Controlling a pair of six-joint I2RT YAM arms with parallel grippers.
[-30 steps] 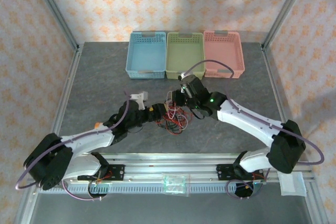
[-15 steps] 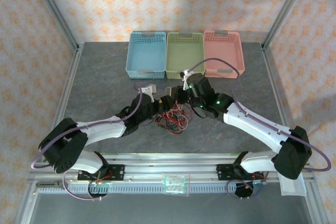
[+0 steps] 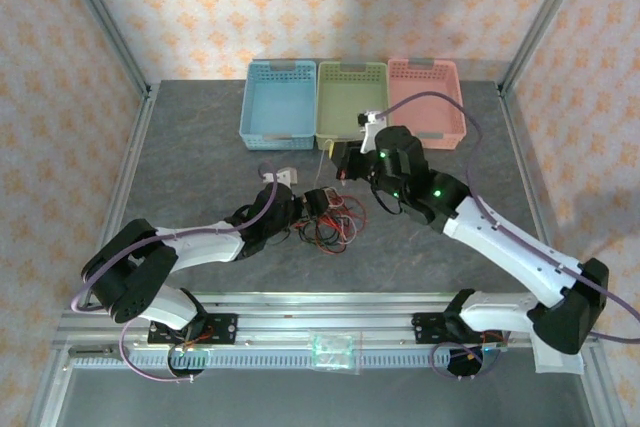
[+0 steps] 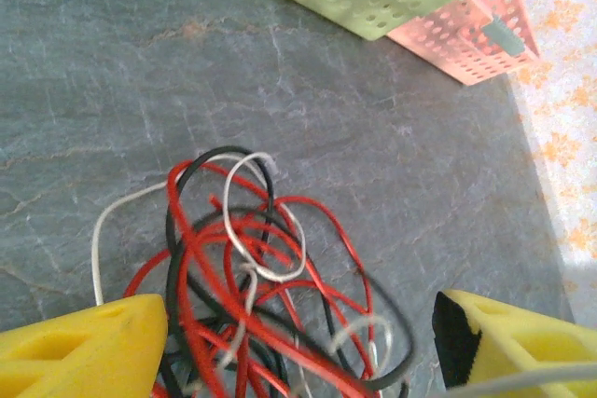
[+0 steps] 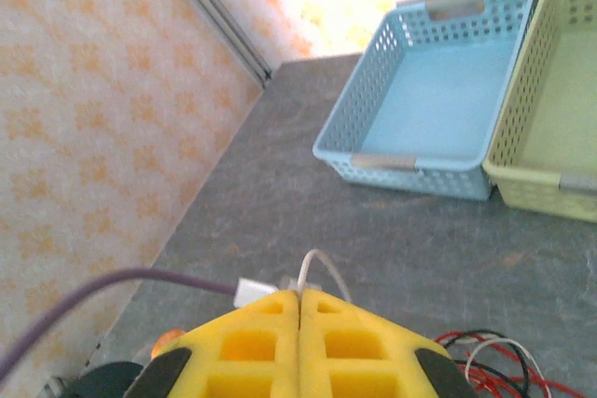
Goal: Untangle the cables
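while on cable (image 5: 313,253), right gripper (image 5: 299,297) higher

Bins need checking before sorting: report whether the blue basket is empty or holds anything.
Empty. The blue basket has a bare floor in both the top and right wrist views.

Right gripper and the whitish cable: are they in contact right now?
Touching. The right wrist view shows the right gripper shut, with the whitish cable looping out from between its fingertips.
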